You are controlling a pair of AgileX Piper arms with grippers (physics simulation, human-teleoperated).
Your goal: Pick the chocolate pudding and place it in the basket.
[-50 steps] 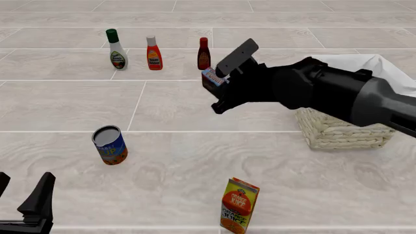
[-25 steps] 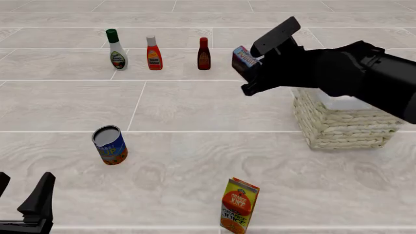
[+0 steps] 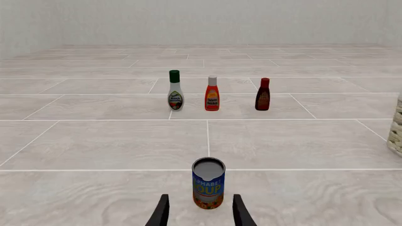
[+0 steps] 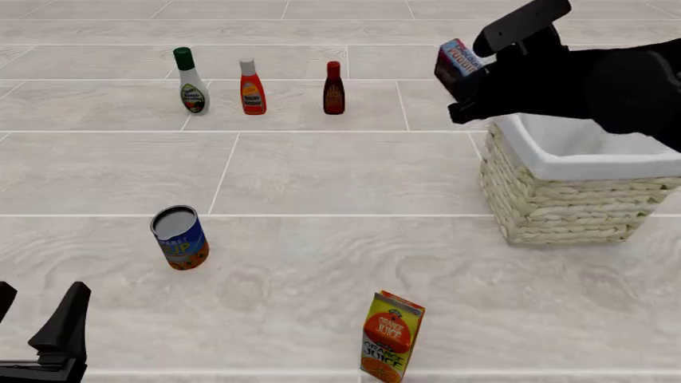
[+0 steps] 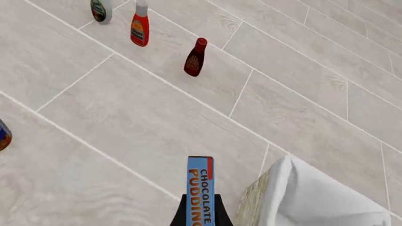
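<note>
1 basket (image 4: 564,203): square, pale woven wicker, white cloth lining folded over the rim. It stands on the tiled table (image 4: 319,175) at the right. The part of the interior in view shows only white lining; the rest is hidden behind the arm.

1 chocolate pudding (image 4: 458,60): small carton with a light blue printed face. It is held in the air, clamped between the fingers of the right gripper (image 4: 468,68), 1 finger on each broad side. The carton hangs just beyond the basket's far-left corner, above rim height. In the right wrist view the carton (image 5: 200,188) stands edge-on between the 2 dark fingers, beside the lined rim.

1 left gripper (image 4: 43,339): low at the near-left edge, fingers spread apart, holding nothing. In its wrist view the 2 fingertips flank the can without touching.

1 can (image 4: 180,237): blue and orange, upright.

1 orange juice carton (image 4: 391,335): upright, near edge.

3 bottles (image 4: 252,88): in 1 row at the far side, upright.
</note>
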